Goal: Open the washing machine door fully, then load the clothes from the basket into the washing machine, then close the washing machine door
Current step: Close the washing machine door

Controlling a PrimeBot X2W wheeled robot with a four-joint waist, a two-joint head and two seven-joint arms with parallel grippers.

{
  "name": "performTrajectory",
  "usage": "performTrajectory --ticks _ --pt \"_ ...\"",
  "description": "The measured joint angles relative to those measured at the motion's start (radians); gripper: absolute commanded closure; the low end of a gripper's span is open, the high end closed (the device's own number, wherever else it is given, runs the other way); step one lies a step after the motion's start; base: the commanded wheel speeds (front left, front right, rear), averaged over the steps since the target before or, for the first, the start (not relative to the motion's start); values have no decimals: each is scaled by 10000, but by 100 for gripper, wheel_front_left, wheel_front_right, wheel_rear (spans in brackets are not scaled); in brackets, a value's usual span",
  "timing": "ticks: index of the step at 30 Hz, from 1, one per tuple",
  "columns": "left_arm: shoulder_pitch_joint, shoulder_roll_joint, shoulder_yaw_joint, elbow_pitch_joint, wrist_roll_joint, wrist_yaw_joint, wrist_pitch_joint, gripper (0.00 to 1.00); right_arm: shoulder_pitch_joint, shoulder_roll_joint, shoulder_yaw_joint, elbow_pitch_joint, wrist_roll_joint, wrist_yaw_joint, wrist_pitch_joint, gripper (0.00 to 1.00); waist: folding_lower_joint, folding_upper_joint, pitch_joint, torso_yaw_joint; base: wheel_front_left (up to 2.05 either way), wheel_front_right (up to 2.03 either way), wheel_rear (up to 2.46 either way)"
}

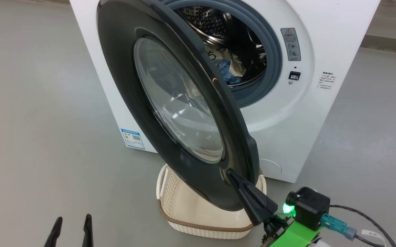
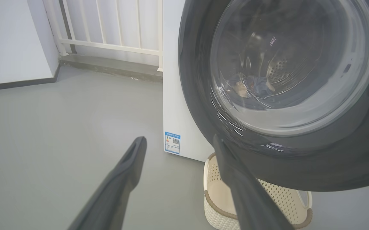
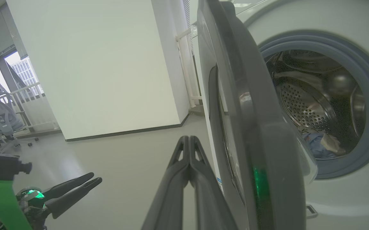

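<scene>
While the right gripper point(image 1: 232, 175), fingers pressed together, touches the black rim of the washing machine door point(image 1: 122, 68), the left gripper point(image 1: 73, 219) stands wide apart, holding nothing. One door, one basket point(image 1: 184, 209), two grippers.

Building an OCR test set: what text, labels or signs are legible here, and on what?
Nothing reads clearly.
Blue-and-white sticker, washing machine front: QR code, print too small.
Grey warning label: red triangle, print too small.
Black print block: blurred.
Cream cloth in drum: black characters, partly hidden.
</scene>
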Motion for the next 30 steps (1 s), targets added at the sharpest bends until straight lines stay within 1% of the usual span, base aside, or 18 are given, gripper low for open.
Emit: performTrajectory --ticks 10,24,30 --pt "-3 -44 27 -15 59 0 0 0 86 58 -90 1012 201 0 0 100 0 0 31 48 0 0 0" --pt "-10 -59 -6 -81 69 0 0 0 18 245 -731 1496 207 2 0 100 0 0 125 108 0 0 0" --pt "-40 -79 -117 -148 67 0 0 0 -315 322 -1181 1616 207 48 0 100 0 0 362 151 0 0 0"
